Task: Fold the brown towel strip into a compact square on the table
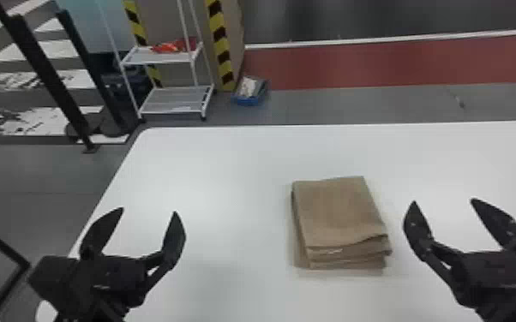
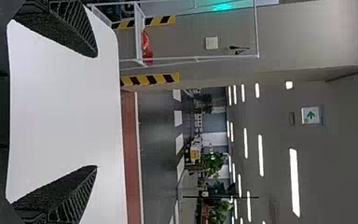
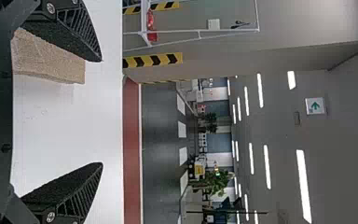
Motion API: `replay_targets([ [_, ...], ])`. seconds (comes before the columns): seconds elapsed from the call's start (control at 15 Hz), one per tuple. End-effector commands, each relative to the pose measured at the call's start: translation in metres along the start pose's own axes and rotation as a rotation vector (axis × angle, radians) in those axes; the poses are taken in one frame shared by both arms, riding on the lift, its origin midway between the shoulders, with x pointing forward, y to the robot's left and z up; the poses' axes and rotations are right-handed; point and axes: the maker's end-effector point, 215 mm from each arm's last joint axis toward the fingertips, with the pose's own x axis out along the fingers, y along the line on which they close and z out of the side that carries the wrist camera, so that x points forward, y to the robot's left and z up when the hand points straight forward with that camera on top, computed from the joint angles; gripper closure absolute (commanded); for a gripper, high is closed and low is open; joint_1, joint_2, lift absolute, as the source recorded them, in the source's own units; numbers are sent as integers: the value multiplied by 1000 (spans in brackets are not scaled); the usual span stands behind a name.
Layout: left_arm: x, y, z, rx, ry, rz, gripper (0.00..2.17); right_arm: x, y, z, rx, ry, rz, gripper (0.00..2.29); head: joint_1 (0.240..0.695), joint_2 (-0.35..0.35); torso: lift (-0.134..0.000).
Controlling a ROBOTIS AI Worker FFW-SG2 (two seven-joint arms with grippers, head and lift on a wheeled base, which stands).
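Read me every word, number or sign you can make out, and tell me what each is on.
Towel and table: no readable words or numbers.
Sign near the ceiling lights: a green arrow on white, no legible words; what it is fixed to, I can't tell.
Any other background lettering: too small to read.
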Motion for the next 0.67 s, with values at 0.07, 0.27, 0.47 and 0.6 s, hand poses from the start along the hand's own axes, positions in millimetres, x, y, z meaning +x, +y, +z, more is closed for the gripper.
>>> replay_targets([
  [0.07,0,0,-4,-8,9,1,26,-2,0,-1,-1,2,-1,97,695,167,-124],
  [0.27,-1,0,-7,-15,12,2,26,-3,1,-3,0,6,1,97,695,168,-124],
  [0.47,0,0,-7,-16,14,2,26,-3,1,-3,-1,5,1,97,695,168,-124],
  [0.6,1,0,-7,-16,12,2,26,-2,-1,-2,-2,2,-2,97,695,169,-124],
])
